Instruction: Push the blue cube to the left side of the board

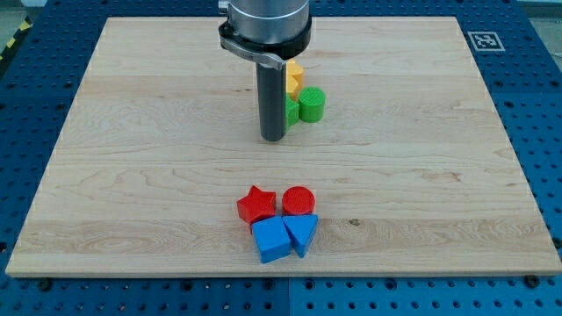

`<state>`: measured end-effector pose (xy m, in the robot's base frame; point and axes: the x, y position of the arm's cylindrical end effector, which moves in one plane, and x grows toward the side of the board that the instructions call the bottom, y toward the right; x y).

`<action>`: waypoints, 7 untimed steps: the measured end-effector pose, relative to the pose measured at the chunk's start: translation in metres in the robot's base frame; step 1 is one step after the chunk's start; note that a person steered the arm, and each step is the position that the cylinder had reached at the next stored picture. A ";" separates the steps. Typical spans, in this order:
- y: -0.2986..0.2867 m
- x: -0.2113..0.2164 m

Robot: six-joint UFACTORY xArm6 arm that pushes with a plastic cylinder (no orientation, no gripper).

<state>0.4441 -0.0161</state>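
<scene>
My tip is seen resting on the wooden board, slightly above the board's centre. No pincer is fitted: the arm ends in a plain dark rod, so nothing is gripped or held. Just to the view's right of the rod, a green cylinder is located, with a second green block and a yellow block partly hidden behind the rod; their shapes cannot be made out.

Well below the tip, toward the view's bottom, a tight cluster of four blocks is found. The blue cube is positioned at its lower left, touching a blue triangular block on its right. A red star and a red cylinder lie directly above them.
</scene>
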 end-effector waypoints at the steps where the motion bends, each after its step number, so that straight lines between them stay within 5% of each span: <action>1: 0.000 0.009; 2: 0.003 0.042; 4: 0.101 0.054; 5: 0.126 0.105; 7: 0.090 0.174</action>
<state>0.6181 0.0737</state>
